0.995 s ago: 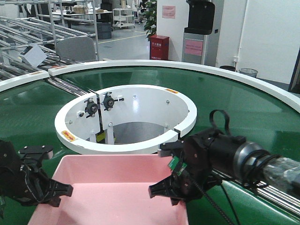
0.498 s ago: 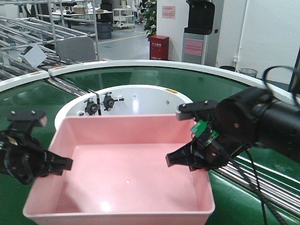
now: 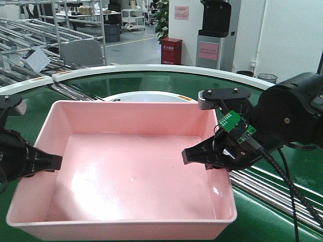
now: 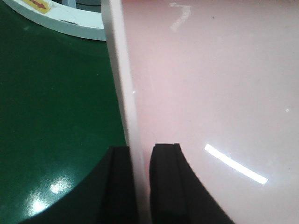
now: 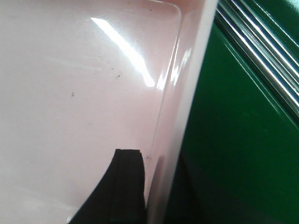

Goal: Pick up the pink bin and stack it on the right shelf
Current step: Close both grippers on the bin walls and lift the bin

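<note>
The pink bin is held up over the green conveyor belt, its open side toward the front camera. My left gripper is shut on the bin's left wall, one finger inside and one outside, as the left wrist view shows. My right gripper is shut on the bin's right wall; in the right wrist view one black finger lies inside the wall, the other is hidden behind it. The bin also fills both wrist views. The right shelf is out of view.
A white ring round the conveyor's centre hole peeks above the bin. Chrome rails run under the right arm. A white outer rim bounds the belt. Roller racks stand far left.
Both grippers have lifted the pink bin higher and tilted it toward the camera. It now hides most of the white centre ring. Both arms rose with it.
</note>
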Controlling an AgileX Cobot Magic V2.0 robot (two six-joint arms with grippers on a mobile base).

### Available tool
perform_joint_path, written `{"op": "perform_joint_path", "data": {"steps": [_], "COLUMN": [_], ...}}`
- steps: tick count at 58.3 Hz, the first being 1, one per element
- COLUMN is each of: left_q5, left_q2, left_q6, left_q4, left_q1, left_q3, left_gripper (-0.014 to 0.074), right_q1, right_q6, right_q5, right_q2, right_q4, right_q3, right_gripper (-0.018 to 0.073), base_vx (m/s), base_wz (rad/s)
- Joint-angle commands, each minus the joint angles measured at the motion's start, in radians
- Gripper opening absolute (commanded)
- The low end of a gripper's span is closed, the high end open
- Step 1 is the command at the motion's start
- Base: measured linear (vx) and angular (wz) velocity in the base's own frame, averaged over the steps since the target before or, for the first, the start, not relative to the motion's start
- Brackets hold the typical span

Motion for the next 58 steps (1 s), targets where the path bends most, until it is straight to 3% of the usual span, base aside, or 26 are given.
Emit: {"op": "perform_joint_path", "data": {"steps": [1, 58], "left_q5": [-0.084, -0.082], "left_q2": [-0.045, -0.044], "left_q6": [0.019, 0.019], "left_q4": [-0.032, -0.032], "left_q1": [-0.008, -0.008], "left_q3": [-0.033, -0.033], "left_gripper": [-0.0001, -0.0001], "right_q1": [-0.003, -0.003], "right_q6": [-0.024, -0.026], "right_q5": [-0.048, -0.047], "right_q2": [-0.041, -0.041], "right_q4": [-0.049, -0.051], "right_q3": [-0.035, -0.035], "right_gripper": [-0.0008, -0.0008], "base_vx": [0.00, -0.01], "base_wz": [0.00, 0.00]}}
